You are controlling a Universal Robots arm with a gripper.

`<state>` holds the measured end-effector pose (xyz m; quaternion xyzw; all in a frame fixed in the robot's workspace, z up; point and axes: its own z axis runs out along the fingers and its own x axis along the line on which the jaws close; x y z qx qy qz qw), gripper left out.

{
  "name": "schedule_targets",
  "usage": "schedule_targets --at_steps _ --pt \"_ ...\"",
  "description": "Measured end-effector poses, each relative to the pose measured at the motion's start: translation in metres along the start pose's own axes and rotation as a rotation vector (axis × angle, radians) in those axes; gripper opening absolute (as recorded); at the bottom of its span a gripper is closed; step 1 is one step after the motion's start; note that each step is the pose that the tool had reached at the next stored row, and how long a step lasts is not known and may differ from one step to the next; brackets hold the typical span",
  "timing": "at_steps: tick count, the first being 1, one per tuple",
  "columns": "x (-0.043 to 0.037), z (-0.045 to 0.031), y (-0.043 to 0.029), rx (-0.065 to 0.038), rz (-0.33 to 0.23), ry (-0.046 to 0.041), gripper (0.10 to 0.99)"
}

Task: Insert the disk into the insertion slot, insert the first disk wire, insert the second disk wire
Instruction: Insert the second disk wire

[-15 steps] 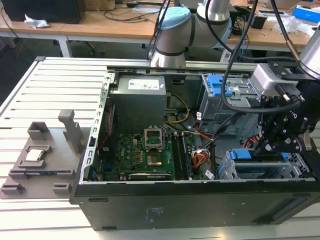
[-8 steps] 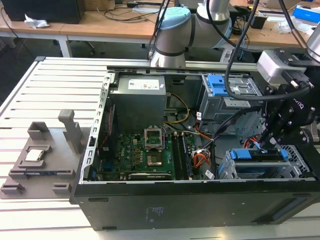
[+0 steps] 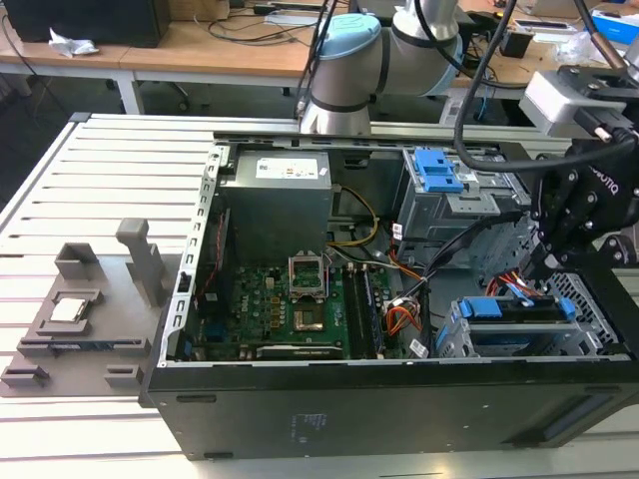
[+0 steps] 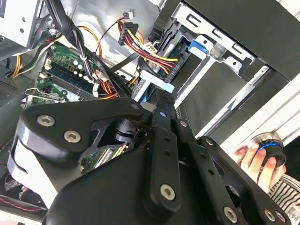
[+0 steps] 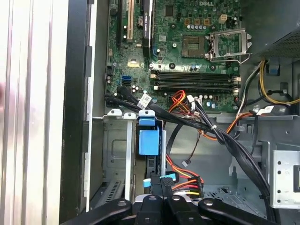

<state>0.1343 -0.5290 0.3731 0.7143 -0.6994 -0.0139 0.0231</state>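
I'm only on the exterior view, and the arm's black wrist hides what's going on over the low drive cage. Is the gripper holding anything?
Observer: No. In the second wrist view the fingers look closed beside a small light-blue connector.
Operator: Where's the disk?
Observer: In the first wrist view the disk, seen by its blue carrier, sits in a bay of the insertion slot, just past the gripper.
Operator: Anyone near the rig?
Observer: The second wrist view shows a person's hand resting on a blue-ringed knob.
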Motion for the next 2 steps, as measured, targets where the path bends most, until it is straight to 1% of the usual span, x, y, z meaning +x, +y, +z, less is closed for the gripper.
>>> schedule_targets --at_steps 2 --pt "0.0000 0.0000 0.0000 0.000 0.000 0.0000 0.106"
